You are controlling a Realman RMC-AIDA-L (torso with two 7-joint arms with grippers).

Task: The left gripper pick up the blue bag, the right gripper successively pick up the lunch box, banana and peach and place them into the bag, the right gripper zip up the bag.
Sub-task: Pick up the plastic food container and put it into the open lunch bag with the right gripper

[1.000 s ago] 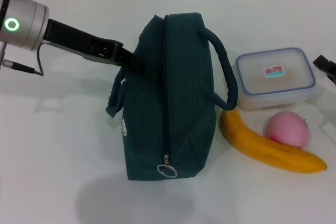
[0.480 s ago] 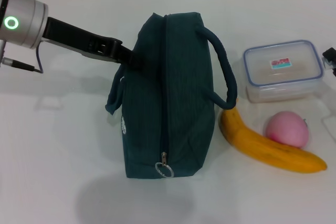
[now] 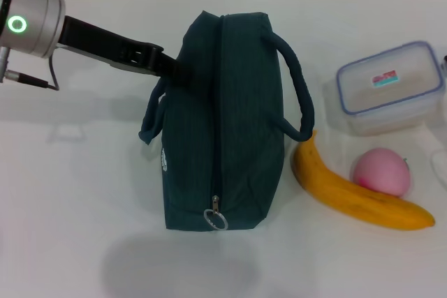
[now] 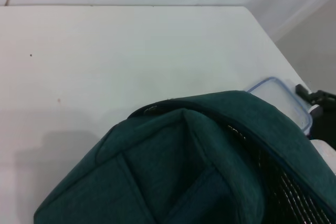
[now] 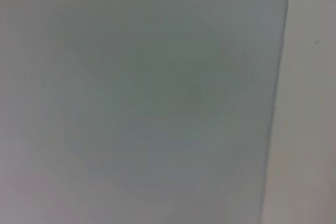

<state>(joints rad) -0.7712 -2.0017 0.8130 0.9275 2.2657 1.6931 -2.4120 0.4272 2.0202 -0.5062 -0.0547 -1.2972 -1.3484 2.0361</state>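
White counter (image 3: pixel 77 193): carries the bag, the banana and the peach. Blue bag (image 3: pixel 222 120): dark teal, standing near the middle of the counter with its zipper line uppermost and running away from the robot; the zipper pull and its ring (image 3: pixel 216 219) hang at the near end. One carrying handle arches out on the bag's right side, and the other droops on its left.

Left hand (image 3: pixel 173 71): reaches in from the upper left of the head view and meets the bag at the far part of its left side, by the drooping handle; its fingertips are against the fabric, clamped on it. The left wrist view shows the bag's fabric filling the lower part of the frame close up.

Banana (image 3: pixel 356 197): lies on the counter to the right of the bag, its stem end touching the arched handle. Lunch box (image 3: pixel 390 85): clear with a blue-rimmed lid, at the right edge of the head view, tilted. Peach (image 3: pixel 380 172): pink, resting just behind the banana. Right hand: only its dark tip shows at the right edge of the head view, by the lunch box.
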